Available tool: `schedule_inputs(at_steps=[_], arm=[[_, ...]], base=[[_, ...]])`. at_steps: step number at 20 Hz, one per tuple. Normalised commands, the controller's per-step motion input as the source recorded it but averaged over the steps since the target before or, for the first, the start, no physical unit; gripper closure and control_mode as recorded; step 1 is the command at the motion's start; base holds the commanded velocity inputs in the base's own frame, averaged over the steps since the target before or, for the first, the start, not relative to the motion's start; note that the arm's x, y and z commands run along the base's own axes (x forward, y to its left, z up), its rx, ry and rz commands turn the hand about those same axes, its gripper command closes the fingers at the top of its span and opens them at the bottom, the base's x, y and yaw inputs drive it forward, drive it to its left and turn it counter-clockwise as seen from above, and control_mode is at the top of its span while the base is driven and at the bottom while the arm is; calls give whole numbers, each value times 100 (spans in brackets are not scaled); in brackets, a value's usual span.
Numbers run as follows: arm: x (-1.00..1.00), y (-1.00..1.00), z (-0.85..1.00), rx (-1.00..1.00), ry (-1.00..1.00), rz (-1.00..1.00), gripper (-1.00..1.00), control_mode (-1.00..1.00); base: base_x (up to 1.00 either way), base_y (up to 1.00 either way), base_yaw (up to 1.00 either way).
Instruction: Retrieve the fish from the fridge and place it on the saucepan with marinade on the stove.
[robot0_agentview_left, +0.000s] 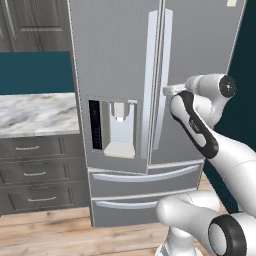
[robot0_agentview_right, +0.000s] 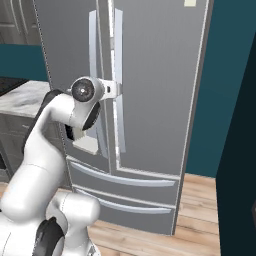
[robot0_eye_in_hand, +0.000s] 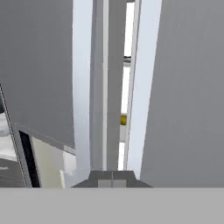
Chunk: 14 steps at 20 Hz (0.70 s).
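Note:
The silver-grey fridge (robot0_agentview_left: 120, 50) (robot0_agentview_right: 160, 75) (robot0_eye_in_hand: 188, 87) stands straight ahead. Its two upper doors are a narrow crack apart, and white interior shows through the gap. My gripper (robot0_agentview_left: 167, 90) (robot0_agentview_right: 119, 90) (robot0_eye_in_hand: 112, 178) is shut with nothing in it. It sits at the seam between the doors, against the right door's long handle (robot0_agentview_left: 164, 60) (robot0_agentview_right: 119, 45) (robot0_eye_in_hand: 146, 87). In the hand view a small yellow item (robot0_eye_in_hand: 124, 119) shows inside the crack. The fish is hidden, and the saucepan is out of view. A black patch (robot0_agentview_right: 7, 85) at the left edge may be the stove.
A marble counter (robot0_agentview_left: 35, 112) over grey drawers (robot0_agentview_left: 35, 170) adjoins the fridge on the left. The water dispenser (robot0_agentview_left: 117, 127) is set into the left door, with two drawers (robot0_agentview_left: 145, 177) below it. A teal wall (robot0_agentview_right: 225, 75) and a dark panel (robot0_agentview_right: 242, 175) flank the right side. The floor (robot0_agentview_right: 200, 200) is wood.

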Motion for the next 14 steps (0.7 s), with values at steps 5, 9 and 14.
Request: schedule_inputs(at_steps=[5,9,14], arm=[[0,-6,-3,-47,-35,14,100,-100],[0,0,0,-62,-19,16,100,-100],[0,0,1,-67,-13,20,100,-100]], base=[[0,0,0],[0,0,0],[0,0,0]])
